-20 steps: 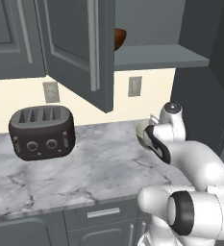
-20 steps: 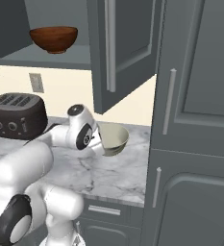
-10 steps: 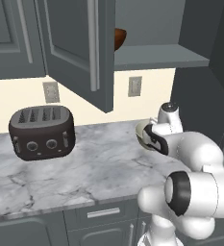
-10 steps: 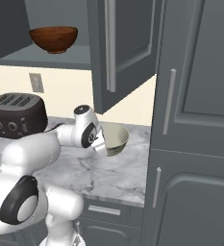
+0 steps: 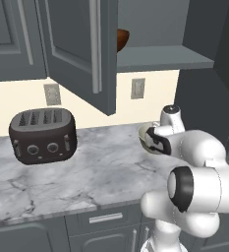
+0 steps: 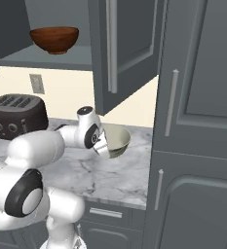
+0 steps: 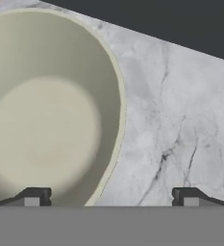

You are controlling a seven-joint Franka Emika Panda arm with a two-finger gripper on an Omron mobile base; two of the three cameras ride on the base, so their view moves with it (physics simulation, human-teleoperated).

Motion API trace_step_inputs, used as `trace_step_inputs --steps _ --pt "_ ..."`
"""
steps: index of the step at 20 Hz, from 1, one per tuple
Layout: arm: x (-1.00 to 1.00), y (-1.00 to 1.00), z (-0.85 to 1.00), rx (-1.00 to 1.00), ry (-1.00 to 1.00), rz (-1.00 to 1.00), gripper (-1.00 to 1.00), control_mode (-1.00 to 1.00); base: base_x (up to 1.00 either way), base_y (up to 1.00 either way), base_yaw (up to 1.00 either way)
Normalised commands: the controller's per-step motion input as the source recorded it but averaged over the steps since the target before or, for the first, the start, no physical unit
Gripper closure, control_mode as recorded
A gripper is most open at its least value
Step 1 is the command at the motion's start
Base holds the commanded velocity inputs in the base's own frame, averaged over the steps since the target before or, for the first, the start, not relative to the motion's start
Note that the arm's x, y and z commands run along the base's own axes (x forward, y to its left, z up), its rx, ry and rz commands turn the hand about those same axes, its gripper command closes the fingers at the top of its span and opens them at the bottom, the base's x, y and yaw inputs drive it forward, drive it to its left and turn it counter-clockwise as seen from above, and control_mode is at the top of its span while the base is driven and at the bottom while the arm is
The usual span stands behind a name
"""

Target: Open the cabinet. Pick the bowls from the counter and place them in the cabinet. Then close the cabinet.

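Sitting on the counter (image 6: pixel 110 180) by the tall cabinet's (image 6: pixel 198 121) side, cream bowl (image 6: pixel 116 140) has bare marble toward the front edge. Gripper (image 7: pixel 108 197) right above its rim, fingers spread wide, holding nothing. Wood bowl (image 6: pixel 54 39) up on shelf (image 6: pixel 47 57), door (image 6: pixel 127 48) swung open; toaster (image 5: pixel 43 135) well apart.

marble counter (image 5: pixel 86 177), toaster (image 5: pixel 43 135), cream bowl (image 7: pixel 46 105)

pale cream-green bowl (image 7: pixel 46 110), reddish-brown bowl (image 6: pixel 54 39), dark grey cabinet (image 6: pixel 129 53), white counter (image 5: pixel 96 172) (grey-veined), dark toaster (image 5: pixel 42 135).

Wide-spread claw (image 7: pixel 108 197) straddles cream bowl's (image 7: pixel 41 110) rim over marble counter (image 7: pixel 180 120).
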Motion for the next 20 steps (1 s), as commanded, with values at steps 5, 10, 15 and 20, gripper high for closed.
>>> trace_step_inputs --steps 5,10,15,20 --pt "0.14 0.00 -0.06 0.00 0.00 0.00 -1.00 -1.00 0.00 0.00 0.00" --pt "0.18 0.00 -0.08 0.00 0.00 0.00 -1.00 -1.00 0.00 0.00 0.00" --pt "0.14 0.00 -0.20 -0.03 0.00 0.00 -1.00 -1.00 0.00 0.00 0.00" --pt "0.09 0.00 -0.24 -0.04 0.00 0.00 -1.00 -1.00 0.00 0.00 0.00"
